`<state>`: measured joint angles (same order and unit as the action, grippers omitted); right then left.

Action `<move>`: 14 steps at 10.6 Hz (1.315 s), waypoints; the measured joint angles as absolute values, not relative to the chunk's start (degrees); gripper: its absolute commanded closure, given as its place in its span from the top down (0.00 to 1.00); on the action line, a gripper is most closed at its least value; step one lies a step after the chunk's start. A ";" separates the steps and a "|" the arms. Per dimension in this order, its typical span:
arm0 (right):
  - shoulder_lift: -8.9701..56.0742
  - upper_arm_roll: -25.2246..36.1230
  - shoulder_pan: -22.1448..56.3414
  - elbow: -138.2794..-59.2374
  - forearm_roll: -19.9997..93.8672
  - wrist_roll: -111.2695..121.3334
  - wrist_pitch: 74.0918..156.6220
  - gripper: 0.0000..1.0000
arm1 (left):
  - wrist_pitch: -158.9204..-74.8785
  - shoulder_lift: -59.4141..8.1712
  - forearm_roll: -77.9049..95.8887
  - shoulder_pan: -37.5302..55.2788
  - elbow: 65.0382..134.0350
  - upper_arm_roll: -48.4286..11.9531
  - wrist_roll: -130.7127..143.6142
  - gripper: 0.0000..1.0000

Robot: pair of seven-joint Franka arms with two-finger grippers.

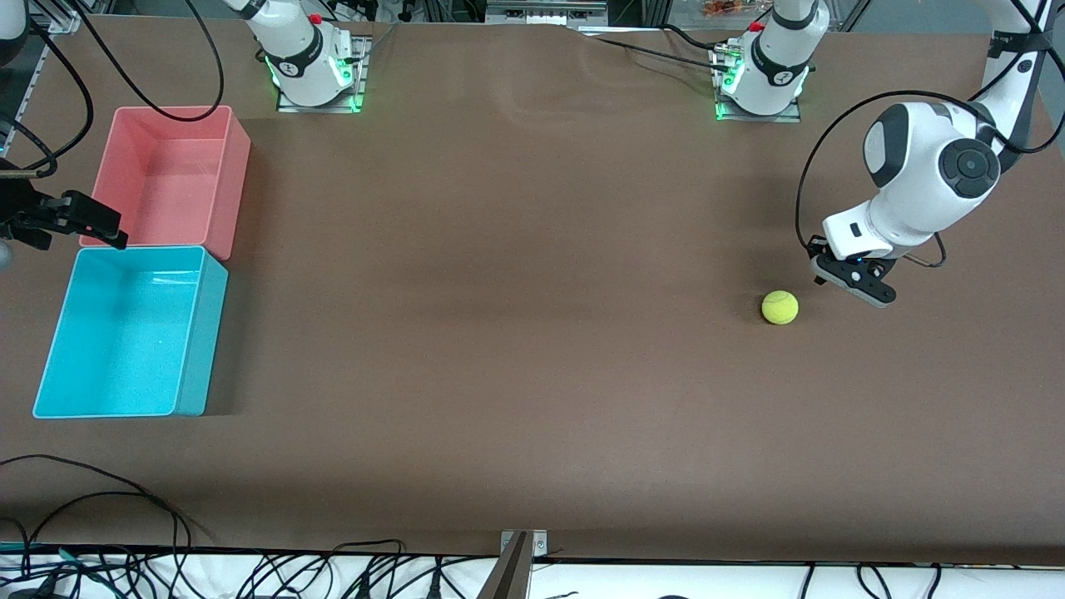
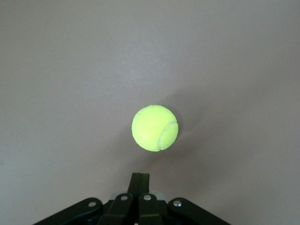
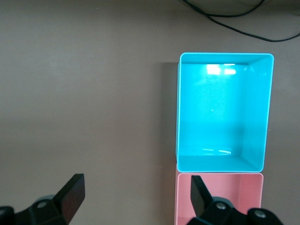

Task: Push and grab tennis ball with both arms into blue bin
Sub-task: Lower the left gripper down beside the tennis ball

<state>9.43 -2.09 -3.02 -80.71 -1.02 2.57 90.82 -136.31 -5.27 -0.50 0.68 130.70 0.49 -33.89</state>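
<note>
Tennis ball (image 1: 780,307) lies beside closed left pincer (image 1: 865,287).

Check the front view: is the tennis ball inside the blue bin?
No, the tennis ball lies on the bare table, apart from the blue bin.

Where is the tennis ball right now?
The tennis ball sits on the bare table toward the left arm's end, just beside the shut left gripper and apart from it, a long way from the blue bin.
</note>
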 measured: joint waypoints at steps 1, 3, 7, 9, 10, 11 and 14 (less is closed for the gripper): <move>9.53 -2.05 -3.03 -80.71 -1.02 2.57 90.88 1.00 | -136.67 -6.11 -0.50 0.32 130.73 0.49 -37.18 0.00; 9.78 -2.00 -3.03 -80.71 -1.02 2.57 91.41 1.00 | -138.51 -7.88 -0.55 -0.26 130.74 0.51 -44.93 0.00; 9.93 -1.98 -3.05 -80.71 -1.02 2.57 91.68 1.00 | -140.52 -10.16 -0.56 -0.71 130.74 0.51 -58.89 0.00; 9.97 -1.98 -3.06 -80.71 -1.02 2.57 91.98 1.00 | -141.91 -10.73 -0.56 -1.75 130.74 0.54 -65.12 0.00; 10.03 -1.97 -3.09 -80.71 -1.02 2.57 92.01 1.00 | -142.02 -10.81 -0.56 -2.01 130.74 0.54 -67.45 0.00; 10.08 -1.95 -3.23 -80.71 -1.02 2.57 92.06 1.00 | -142.04 -10.93 -0.56 -2.05 130.74 0.54 -69.55 0.00; 10.25 -1.95 -3.55 -80.71 -1.02 2.57 92.44 1.00 | -143.27 -12.24 -0.56 -2.04 130.74 0.46 -78.51 0.00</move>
